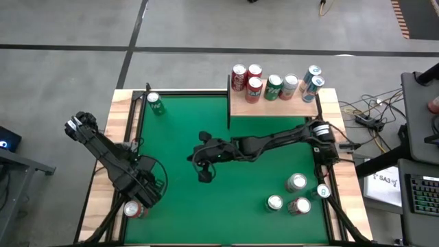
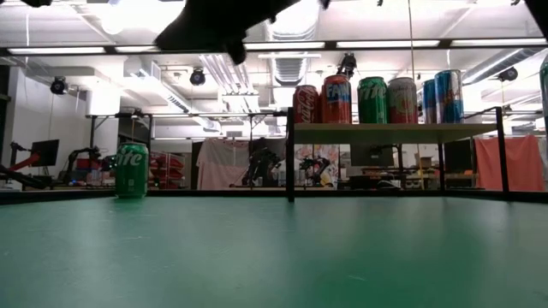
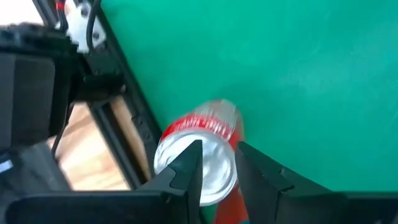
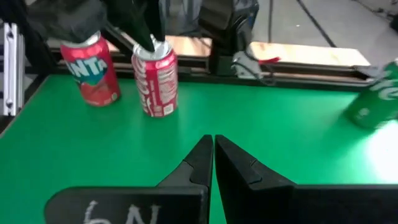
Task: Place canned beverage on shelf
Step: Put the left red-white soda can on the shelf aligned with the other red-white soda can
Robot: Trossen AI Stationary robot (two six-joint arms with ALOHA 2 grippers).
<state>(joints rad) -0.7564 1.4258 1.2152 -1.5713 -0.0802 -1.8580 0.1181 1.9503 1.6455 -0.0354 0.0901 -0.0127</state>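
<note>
One red can (image 3: 199,149) stands right under the left gripper (image 3: 219,163), whose fingers hover above its top rim at the table's near corner. Next, it likely needs lifting to the shelf (image 1: 274,104), far ahead of that gripper, while the right gripper (image 1: 204,173) moves pressed shut over mid-table.

- We read "Fanta" on the red can (image 4: 92,70) in the right wrist view.
- We read "Fanta" on a red can on the shelf (image 2: 336,99).
- We read "ite" on the green can (image 2: 131,170) standing on the felt.
- We read "SA3" on a white sheet (image 1: 384,182) beside the table.
</note>
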